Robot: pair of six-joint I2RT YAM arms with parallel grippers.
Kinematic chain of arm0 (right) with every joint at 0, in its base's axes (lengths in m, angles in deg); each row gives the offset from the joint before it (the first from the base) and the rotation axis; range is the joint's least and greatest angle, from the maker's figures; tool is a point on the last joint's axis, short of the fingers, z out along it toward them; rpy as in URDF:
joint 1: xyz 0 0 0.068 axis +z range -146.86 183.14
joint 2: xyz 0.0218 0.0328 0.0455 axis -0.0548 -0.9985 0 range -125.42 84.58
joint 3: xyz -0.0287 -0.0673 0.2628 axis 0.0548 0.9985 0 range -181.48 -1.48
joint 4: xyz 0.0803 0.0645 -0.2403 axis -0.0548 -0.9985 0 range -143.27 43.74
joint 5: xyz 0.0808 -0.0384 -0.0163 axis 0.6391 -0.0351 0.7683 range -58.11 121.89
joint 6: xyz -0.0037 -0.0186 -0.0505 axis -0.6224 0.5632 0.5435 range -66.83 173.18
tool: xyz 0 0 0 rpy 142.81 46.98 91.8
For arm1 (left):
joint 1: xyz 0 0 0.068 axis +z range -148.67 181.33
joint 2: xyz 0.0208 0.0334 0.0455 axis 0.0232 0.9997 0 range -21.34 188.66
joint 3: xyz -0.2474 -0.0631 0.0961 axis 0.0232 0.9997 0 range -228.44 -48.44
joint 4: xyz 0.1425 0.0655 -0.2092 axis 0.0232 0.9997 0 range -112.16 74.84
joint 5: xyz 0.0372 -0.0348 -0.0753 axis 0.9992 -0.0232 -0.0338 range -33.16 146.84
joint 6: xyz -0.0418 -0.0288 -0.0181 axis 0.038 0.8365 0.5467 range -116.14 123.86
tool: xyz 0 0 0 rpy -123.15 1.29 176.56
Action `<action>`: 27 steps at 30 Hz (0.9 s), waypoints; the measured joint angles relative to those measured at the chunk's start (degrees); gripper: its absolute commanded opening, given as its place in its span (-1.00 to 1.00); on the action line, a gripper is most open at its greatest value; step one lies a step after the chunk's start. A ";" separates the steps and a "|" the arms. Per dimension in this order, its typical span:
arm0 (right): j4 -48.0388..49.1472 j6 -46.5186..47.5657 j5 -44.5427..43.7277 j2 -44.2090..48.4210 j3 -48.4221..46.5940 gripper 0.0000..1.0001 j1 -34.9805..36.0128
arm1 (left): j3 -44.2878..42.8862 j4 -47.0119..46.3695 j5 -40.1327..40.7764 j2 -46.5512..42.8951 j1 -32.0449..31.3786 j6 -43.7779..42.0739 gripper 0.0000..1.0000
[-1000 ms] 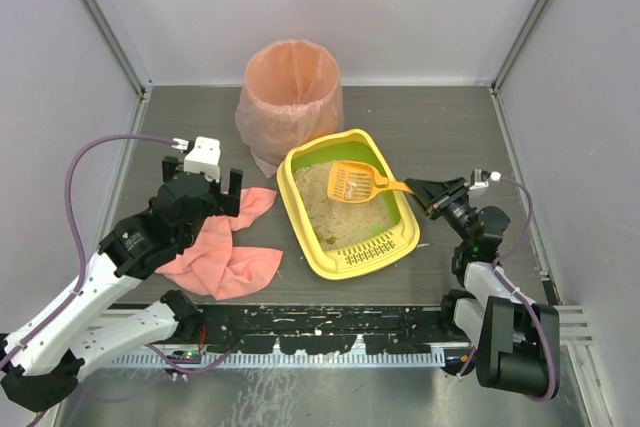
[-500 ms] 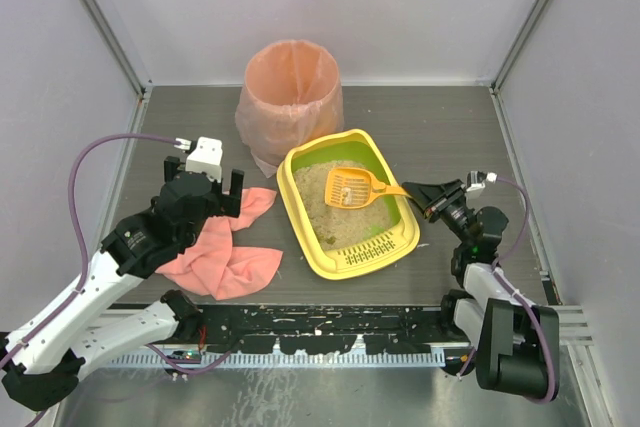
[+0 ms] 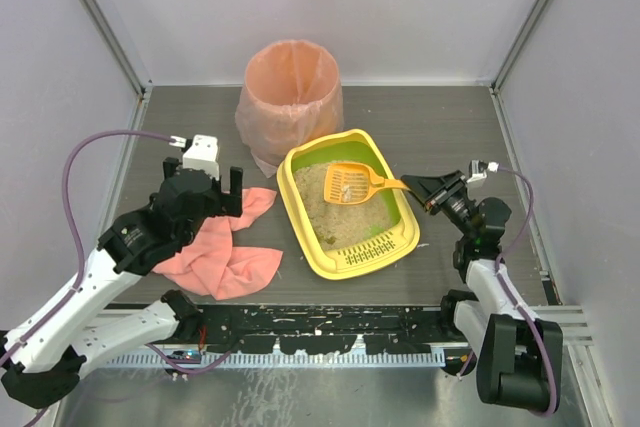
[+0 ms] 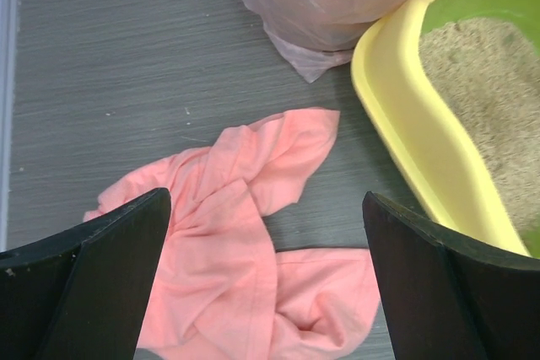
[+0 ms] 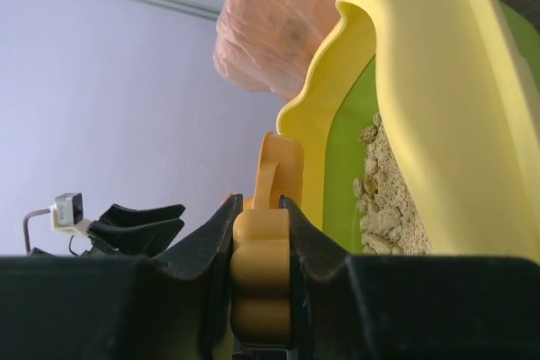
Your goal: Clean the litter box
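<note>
The litter box [image 3: 297, 227] lies mid-worktop [image 3: 450, 127]. Its long axis runs from the far left to the near right, with the slotted grate [image 3: 362, 257] at the near end and the far end just beside the pink-lined bin [image 3: 292, 87]. The right gripper [image 3: 411, 188] has its jaws clamped on the handle of the orange scoop [image 3: 350, 184], which reaches across the box's right rim and over the litter. The left gripper [image 4: 266, 194] hangs with its jaws wide above a pink cloth [image 3: 225, 257] near the box's left wall. Bare worktop lies to the right.

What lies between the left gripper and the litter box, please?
A crumpled pink cloth, below the open left gripper and beside the litter box; the left wrist view shows it.
</note>
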 measured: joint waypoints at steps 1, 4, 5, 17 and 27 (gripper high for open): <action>-1.07 0.55 -0.04 0.70 -0.68 -0.99 0.15 | -0.46 0.11 -0.48 -0.20 0.02 1.07 0.96; -3.82 2.03 -0.57 1.90 -4.28 -0.99 0.28 | -0.74 0.04 -1.81 -1.46 0.07 3.15 0.96; -4.59 2.43 -0.81 1.88 -6.16 -0.99 0.35 | -0.74 0.07 -2.21 -1.95 0.07 3.89 0.96; -8.52 6.08 -10.19 -7.89 -25.29 -0.99 8.74 | 2.05 0.00 -6.95 -2.21 0.07 9.27 0.96; -6.58 9.38 -16.00 -24.92 -43.82 -0.99 13.86 | 5.25 0.13 -12.22 -2.38 0.07 12.02 0.96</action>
